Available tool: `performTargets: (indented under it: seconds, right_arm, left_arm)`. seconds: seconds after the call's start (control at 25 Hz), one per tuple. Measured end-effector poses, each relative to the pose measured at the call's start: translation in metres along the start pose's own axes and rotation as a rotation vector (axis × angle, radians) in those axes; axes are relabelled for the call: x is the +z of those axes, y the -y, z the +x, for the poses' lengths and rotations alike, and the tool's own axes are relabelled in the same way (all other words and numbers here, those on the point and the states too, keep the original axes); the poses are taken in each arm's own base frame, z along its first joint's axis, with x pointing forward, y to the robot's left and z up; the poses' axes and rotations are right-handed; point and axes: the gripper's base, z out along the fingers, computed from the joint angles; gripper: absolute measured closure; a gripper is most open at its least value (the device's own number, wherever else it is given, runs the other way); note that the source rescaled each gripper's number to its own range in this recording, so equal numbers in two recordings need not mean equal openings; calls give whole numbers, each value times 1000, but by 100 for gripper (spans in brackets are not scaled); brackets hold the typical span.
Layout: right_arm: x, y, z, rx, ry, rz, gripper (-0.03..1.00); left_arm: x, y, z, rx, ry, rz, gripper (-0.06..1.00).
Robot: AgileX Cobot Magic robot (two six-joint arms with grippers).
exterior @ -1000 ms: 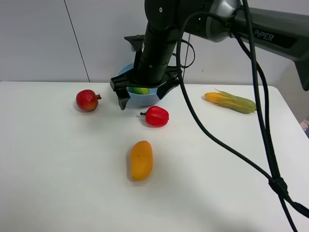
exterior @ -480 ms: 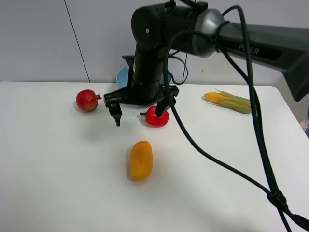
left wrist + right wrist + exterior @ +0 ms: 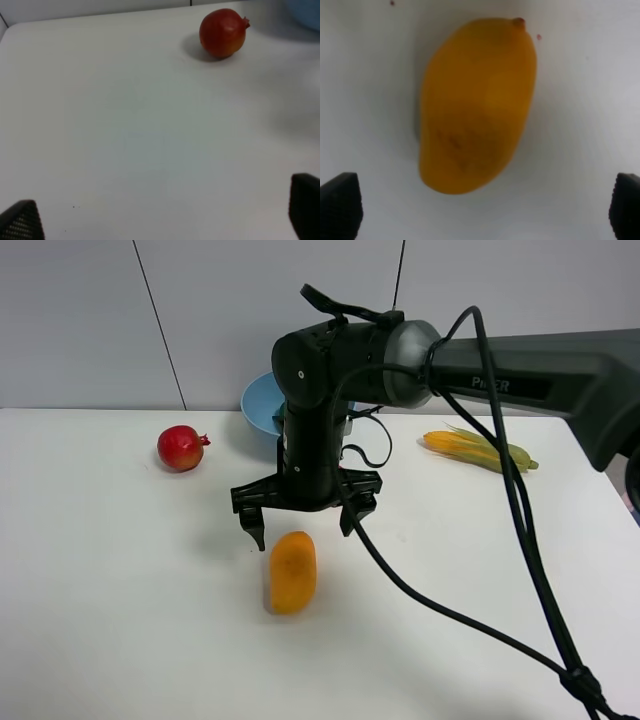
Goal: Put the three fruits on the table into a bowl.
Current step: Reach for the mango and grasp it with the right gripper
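An elongated yellow-orange mango point(image 3: 292, 572) lies on the white table point(image 3: 120, 590) near the middle front. My right gripper point(image 3: 303, 527) hangs open just above and behind it, empty, one finger to each side. The right wrist view looks straight down on the mango point(image 3: 477, 105), with the right gripper point(image 3: 482, 207) spread wide past its blunt end. A red pomegranate point(image 3: 181, 447) sits at the back left. The light-blue bowl point(image 3: 260, 405) stands behind the arm, mostly hidden. In the left wrist view my left gripper point(image 3: 162, 220) is open and empty, well short of the pomegranate point(image 3: 222, 33).
A yellow-green corn cob point(image 3: 480, 450) lies at the back right. The right arm and its black cables cross the table's right half. The bowl's rim point(image 3: 306, 10) just shows in a corner of the left wrist view.
The right gripper has left the bowl and come forward and down over the mango, still open. The red pepper that showed before is now hidden behind the arm.
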Motion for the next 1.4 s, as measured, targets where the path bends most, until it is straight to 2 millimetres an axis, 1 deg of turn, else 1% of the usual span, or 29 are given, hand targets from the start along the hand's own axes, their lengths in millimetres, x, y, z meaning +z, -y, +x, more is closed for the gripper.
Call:
performTargets:
  seconds: [0.12, 0.24, 0.36, 0.56, 0.88, 1.04, 1.2, 1.32, 1.4]
  right_arm:
    - [3, -4, 2, 59, 1, -7, -1]
    - [13, -8, 3, 102, -10, 7, -1]
    - [24, -9, 3, 122, -29, 26, -1]
    - [35, -6, 0, 111, -22, 59, -1]
    - [55, -6, -4, 116, -30, 66, 13]
    - [59, -6, -6, 114, -26, 63, 15]
    - [70, -7, -6, 111, -42, 53, 17]
    - [79, -7, -7, 109, -56, 53, 17]
    - [80, -8, -7, 95, -50, 47, 19]
  left_arm:
    - [0, 0, 0, 0, 0, 0, -6]
    - [0, 0, 0, -1, 0, 0, -6]
    - [0, 0, 0, -1, 0, 0, -6]
    - [0, 0, 0, -1, 0, 0, -6]
    - [0, 0, 0, -1, 0, 0, -6]
    - [0, 0, 0, -1, 0, 0, -6]
    - [0, 0, 0, -1, 0, 0, -6]
    - [0, 0, 0, -1, 0, 0, -6]
    - [0, 0, 0, -1, 0, 0, -6]
